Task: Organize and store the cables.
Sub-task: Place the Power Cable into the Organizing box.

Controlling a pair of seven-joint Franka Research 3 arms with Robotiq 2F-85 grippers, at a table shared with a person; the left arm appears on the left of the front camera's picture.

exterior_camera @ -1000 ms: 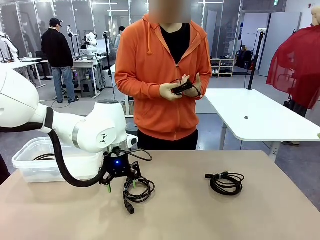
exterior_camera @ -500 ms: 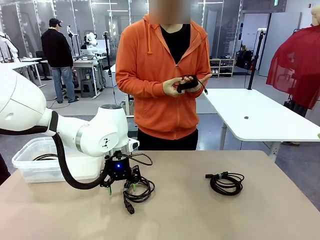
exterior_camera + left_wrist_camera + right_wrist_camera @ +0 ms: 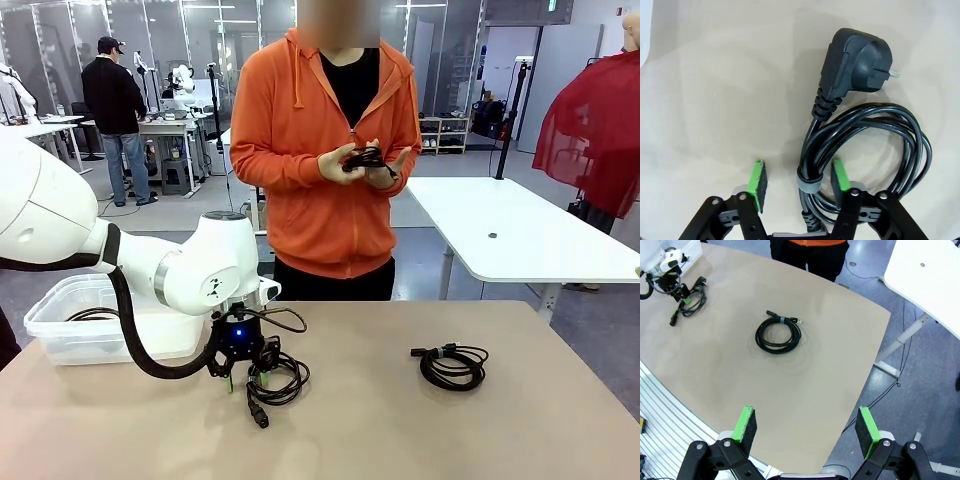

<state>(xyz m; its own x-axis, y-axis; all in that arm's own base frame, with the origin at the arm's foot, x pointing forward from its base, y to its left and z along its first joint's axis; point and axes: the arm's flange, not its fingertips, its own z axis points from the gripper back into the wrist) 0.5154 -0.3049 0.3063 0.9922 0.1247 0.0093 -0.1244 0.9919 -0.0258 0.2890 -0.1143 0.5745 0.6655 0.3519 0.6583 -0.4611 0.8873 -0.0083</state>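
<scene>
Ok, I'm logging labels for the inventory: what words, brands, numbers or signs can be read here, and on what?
No text here can be read.
The green sign overhead at the back: too small to read.
The small mark on the left arm: too small to read.
The plug of the power cable: no print visible.

This is a robotics lab. A white robot arm [image 3: 200, 260] reaches over cables [image 3: 453, 366] on the table [image 3: 400, 440], and more white tables [image 3: 520, 235] stand on the grey floor [image 3: 600, 330]. Another bench [image 3: 175, 125] carries robot gear, and glass partitions [image 3: 60, 50] and shelves [image 3: 445, 133] line the back.
</scene>
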